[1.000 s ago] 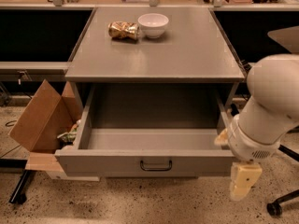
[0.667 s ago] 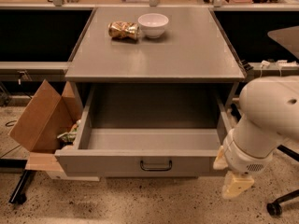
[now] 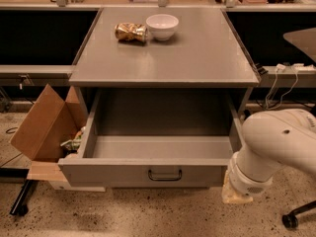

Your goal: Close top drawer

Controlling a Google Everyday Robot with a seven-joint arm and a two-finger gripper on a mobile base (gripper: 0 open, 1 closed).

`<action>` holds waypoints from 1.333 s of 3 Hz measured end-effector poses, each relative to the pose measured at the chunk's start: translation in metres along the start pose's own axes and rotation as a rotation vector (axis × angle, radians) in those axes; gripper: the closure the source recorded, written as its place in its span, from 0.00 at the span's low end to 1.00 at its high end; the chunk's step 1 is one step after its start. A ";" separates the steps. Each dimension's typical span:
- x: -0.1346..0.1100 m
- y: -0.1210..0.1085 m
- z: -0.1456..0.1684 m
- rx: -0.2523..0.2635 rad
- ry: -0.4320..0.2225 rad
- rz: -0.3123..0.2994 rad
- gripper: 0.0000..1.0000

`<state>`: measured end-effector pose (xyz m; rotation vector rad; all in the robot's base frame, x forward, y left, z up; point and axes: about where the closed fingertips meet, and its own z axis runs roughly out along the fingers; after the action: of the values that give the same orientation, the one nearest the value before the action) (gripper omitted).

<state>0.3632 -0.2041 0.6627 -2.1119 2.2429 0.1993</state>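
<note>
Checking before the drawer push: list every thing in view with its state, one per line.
Wide grey metal top drawer: pulled out, empty.
Small white round bowl: upright on the grey cabinet top.
Crumpled gold can: lying beside the bowl.
Brown cardboard box: open, tilted, litter inside.
Cream gripper: low at the drawer's front right corner.

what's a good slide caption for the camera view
Wide grey metal top drawer stands open and empty; cream gripper hangs low beside its front corner.
</note>
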 end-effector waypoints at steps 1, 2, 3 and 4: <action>-0.001 -0.022 0.021 0.055 -0.013 0.044 1.00; -0.002 -0.026 0.022 0.071 -0.019 0.051 0.82; -0.002 -0.026 0.022 0.071 -0.019 0.051 0.59; -0.002 -0.026 0.022 0.071 -0.019 0.051 0.36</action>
<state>0.3882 -0.2003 0.6394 -2.0113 2.2595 0.1388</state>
